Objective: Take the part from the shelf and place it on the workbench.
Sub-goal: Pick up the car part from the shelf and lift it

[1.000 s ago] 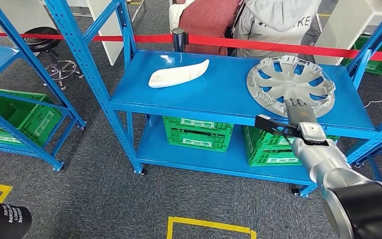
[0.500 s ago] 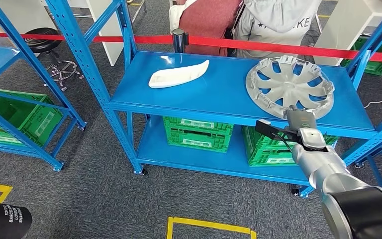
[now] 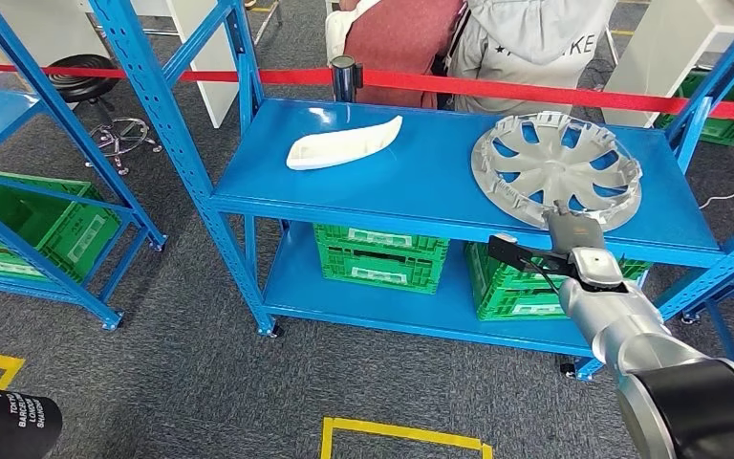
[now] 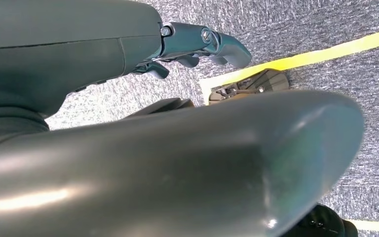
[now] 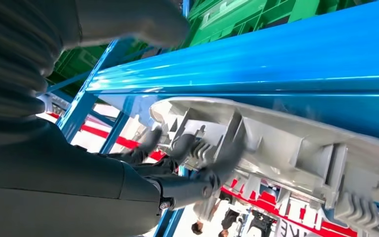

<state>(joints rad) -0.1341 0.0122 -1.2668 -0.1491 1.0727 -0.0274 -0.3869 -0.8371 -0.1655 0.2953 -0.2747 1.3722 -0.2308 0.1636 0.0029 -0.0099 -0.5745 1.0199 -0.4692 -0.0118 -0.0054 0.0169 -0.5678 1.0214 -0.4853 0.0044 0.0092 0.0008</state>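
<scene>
At the near rim of the hubcap [image 3: 556, 169], the right hand [image 3: 573, 241] is open, with its fingers [image 5: 205, 168] spread beside the rim's ribbed edge, so the hold is not yet made. The hubcap lies at the right end of the blue shelf [image 3: 420, 182], its near edge at the shelf's front lip; in the right wrist view that edge appears raised slightly off the blue surface. By my reading the task is at its early stage: the reach is done, while grasping and lifting the part clear, carrying it away and setting it on the workbench all remain, and no workbench can be made out. The left hand [image 4: 197, 47] hangs down over grey carpet with a yellow floor line beneath it; its fingers are apart and hold nothing. A white curved part [image 3: 342, 145] lies well apart on the left half of the same shelf. Green crates [image 3: 380, 256] sit on the lower shelf under the top board. A red barrier tape [image 3: 497, 86] runs behind the shelf, with people standing just beyond it. The blue upright at the shelf's right end stands near the hubcap and could catch its rim on the way out
</scene>
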